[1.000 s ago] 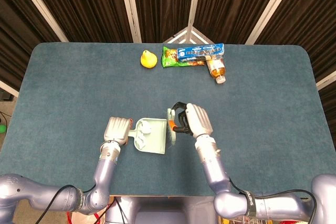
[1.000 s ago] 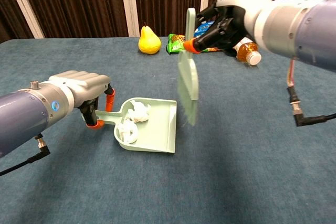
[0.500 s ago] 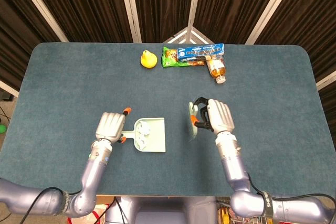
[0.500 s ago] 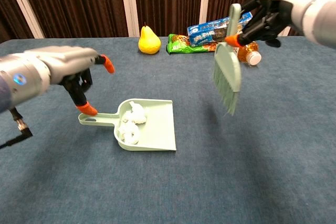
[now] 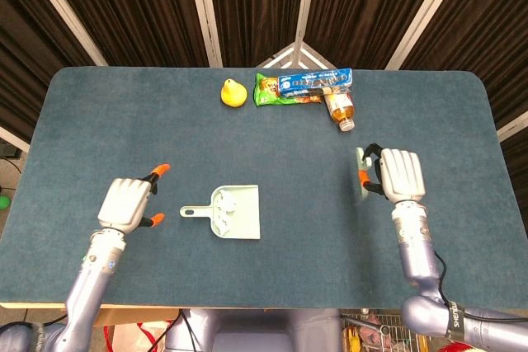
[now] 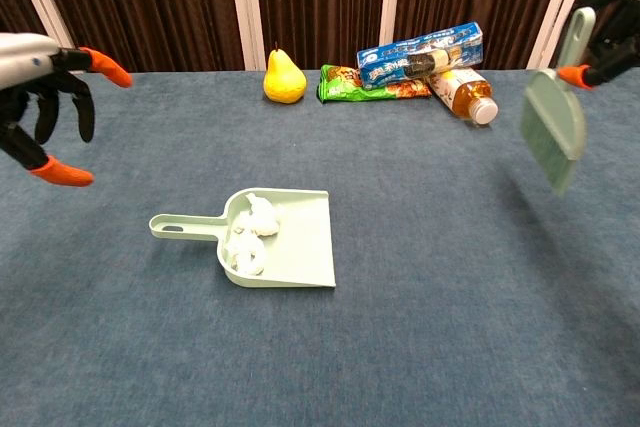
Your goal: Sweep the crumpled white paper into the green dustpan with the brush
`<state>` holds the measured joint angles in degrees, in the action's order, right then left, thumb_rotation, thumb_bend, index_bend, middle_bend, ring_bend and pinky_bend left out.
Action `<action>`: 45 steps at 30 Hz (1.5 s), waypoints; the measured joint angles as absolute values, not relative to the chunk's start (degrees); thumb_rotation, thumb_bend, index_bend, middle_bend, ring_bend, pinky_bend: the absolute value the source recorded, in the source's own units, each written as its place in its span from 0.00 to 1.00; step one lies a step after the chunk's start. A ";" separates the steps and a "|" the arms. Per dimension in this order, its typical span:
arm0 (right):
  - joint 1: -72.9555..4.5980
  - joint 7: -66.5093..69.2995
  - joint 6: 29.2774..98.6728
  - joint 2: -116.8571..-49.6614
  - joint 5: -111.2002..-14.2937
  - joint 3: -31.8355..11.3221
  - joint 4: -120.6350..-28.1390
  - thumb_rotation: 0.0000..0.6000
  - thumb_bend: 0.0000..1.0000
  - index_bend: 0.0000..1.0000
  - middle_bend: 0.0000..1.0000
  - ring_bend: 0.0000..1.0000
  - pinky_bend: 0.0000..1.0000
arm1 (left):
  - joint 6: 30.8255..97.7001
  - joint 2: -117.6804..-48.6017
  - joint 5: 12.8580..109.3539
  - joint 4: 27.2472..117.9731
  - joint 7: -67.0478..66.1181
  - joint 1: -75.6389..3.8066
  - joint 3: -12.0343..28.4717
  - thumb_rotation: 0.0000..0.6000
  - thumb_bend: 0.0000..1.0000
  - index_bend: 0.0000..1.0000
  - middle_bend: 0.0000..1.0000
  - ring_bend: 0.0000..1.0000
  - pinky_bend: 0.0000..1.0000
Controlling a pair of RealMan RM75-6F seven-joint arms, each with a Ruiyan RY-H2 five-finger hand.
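You see a matt, felt-like blue cloth on the table (image 6: 420, 327). The pale green dustpan (image 6: 300, 247) and brush (image 6: 553, 127) look like smooth plastic, the white paper (image 6: 250, 237) crumpled and rough. The far snack packets (image 6: 420, 52) are glossy.

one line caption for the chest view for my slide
Crumpled white paper sits in the green dustpan while the right hand holds the brush aloft.

Print shows on the blue package (image 6: 420, 51) and the green packet (image 6: 350, 83), but none is legible.
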<state>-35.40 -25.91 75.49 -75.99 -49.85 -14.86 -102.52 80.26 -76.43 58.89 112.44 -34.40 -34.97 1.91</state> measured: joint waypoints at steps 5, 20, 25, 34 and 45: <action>-34.72 -30.35 76.90 -77.31 -54.48 -11.01 -100.15 1.00 0.68 0.86 0.85 0.87 0.77 | 80.72 -73.40 64.56 112.20 -28.42 -30.97 -0.78 1.00 0.00 0.11 0.23 0.29 0.42; -33.36 -28.55 70.80 -77.95 -55.18 -7.50 -112.01 1.00 0.30 0.00 0.00 0.00 0.11 | 80.88 -70.56 71.91 109.59 -22.63 -25.04 -3.21 1.00 0.00 0.00 0.00 0.00 0.11; -32.06 -27.73 71.05 -75.23 -57.92 -6.62 -114.77 1.00 0.30 0.00 0.00 0.00 0.09 | 80.77 -69.58 73.90 108.41 -21.30 -23.30 -3.67 1.00 0.00 0.00 0.00 0.00 0.11; -26.60 -25.99 73.81 -69.91 -63.42 -1.28 -112.11 1.00 0.30 0.00 0.00 0.00 0.09 | 82.18 -67.90 80.09 105.22 -18.01 -19.63 -6.10 1.00 0.00 0.00 0.00 0.00 0.11; -14.56 -10.08 85.82 -65.98 -83.03 6.73 -102.88 1.00 0.30 0.00 0.00 0.00 0.00 | 87.94 -67.99 89.99 97.04 -13.95 -13.74 -8.70 1.00 0.00 0.00 0.00 0.00 0.09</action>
